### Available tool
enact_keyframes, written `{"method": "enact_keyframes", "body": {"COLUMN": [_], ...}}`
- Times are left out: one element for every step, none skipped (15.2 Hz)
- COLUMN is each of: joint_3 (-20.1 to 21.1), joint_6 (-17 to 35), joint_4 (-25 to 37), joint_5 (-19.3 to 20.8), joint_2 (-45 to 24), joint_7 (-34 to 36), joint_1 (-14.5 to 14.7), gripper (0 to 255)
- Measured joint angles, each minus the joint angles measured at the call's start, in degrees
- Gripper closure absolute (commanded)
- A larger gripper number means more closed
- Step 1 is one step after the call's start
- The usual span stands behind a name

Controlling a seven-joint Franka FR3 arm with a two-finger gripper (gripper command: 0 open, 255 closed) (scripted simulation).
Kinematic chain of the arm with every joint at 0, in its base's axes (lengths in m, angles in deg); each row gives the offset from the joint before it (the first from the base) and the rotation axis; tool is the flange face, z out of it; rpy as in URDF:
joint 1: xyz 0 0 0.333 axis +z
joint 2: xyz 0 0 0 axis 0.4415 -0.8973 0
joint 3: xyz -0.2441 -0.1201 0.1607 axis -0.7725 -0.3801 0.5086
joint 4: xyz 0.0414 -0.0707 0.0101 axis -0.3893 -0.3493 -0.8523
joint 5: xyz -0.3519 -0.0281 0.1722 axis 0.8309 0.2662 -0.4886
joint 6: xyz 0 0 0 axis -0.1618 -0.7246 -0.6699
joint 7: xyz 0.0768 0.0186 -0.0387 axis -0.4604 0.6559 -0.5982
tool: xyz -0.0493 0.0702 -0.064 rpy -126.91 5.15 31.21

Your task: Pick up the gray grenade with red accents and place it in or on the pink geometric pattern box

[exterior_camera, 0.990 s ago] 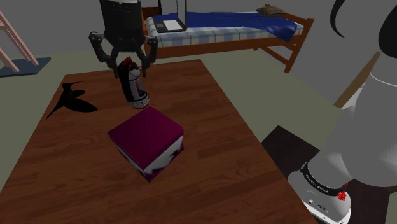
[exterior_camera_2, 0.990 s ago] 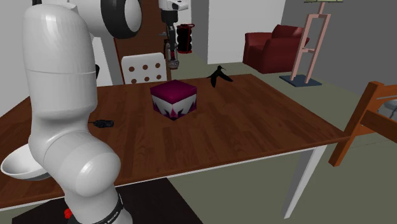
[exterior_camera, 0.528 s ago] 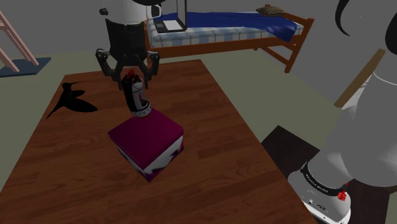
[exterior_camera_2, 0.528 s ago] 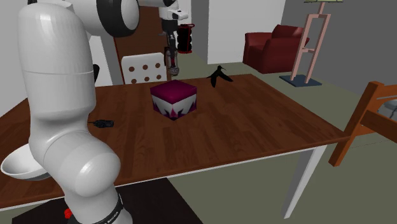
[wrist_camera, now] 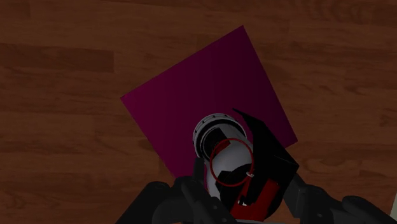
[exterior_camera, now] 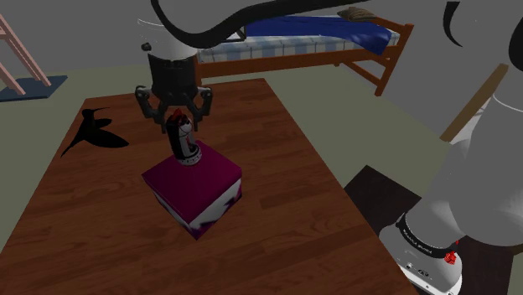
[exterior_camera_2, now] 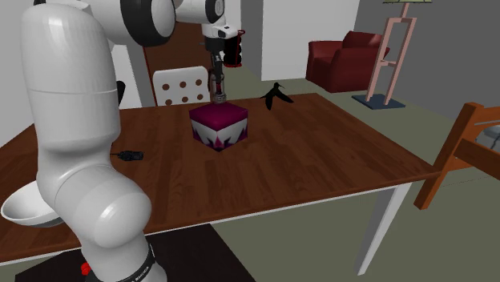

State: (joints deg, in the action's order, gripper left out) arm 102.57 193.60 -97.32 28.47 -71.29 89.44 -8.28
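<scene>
The grey grenade point(exterior_camera: 184, 144) with red and black parts hangs upright, slightly tilted, and my gripper point(exterior_camera: 178, 121) is shut on its top. Its base is right at the top face of the box point(exterior_camera: 193, 186), a magenta cube with pale pointed shapes on its sides; I cannot tell whether they touch. The second exterior view has the gripper point(exterior_camera_2: 217, 74) directly over the box point(exterior_camera_2: 218, 125), with the grenade point(exterior_camera_2: 218, 90) between them. Down the wrist view, the grenade point(wrist_camera: 224, 159) is clasped between the fingers point(wrist_camera: 159, 200) above the box's magenta top point(wrist_camera: 197, 95).
The box stands on a dark wooden table point(exterior_camera: 277, 218). A black bird-like figure point(exterior_camera: 90, 131) lies near the table's far corner. A small black item point(exterior_camera_2: 128, 154) lies near the arm's base. A white chair back point(exterior_camera_2: 180, 84) stands behind the table, a bed point(exterior_camera: 293, 38) beyond.
My gripper has come down and moved over the box with the grenade in it. The grenade's base has gone from well above the table to the box's top face.
</scene>
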Motion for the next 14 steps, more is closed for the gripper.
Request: {"method": "enact_keyframes", "body": {"joint_3": [0.0, 0.0, -0.1, 0.0, 0.0, -0.1, -0.1, -0.1, -0.1, -0.1, -0.1, -0.1, -0.1, -0.1], "joint_6": [0.9, 1.7, 2.4, 3.0, 3.2, 3.5, 3.6, 3.6, 3.6, 3.6, 3.6, 3.6, 3.7, 3.7], "joint_4": [-1.0, -1.7, -2.3, -2.8, -3.1, -3.3, -3.5, -3.5, -3.5, -3.5, -3.6, -3.6, -3.6, -3.6], "joint_5": [0.0, 0.0, 0.0, 0.0, 0.0, 0.0, 0.0, 0.0, 0.0, 0.0, 0.0, 0.0, 0.0, 0.0], "joint_2": [0.1, 0.0, -0.1, -0.2, -0.1, -0.1, -0.1, -0.1, -0.1, -0.1, -0.1, -0.1, -0.1, -0.1], "joint_7": [-0.1, -0.1, -0.1, 0.0, -0.1, -0.1, -0.1, -0.1, -0.1, -0.1, -0.1, -0.1, -0.1, -0.1], "joint_1": [-0.1, -0.1, -0.1, 0.0, -0.1, -0.1, -0.1, -0.1, -0.1, -0.1, -0.1, -0.1, -0.1, -0.1], "gripper": [255, 255, 255, 255, 255, 255, 255, 255, 255, 255, 0, 0, 0, 0]}}
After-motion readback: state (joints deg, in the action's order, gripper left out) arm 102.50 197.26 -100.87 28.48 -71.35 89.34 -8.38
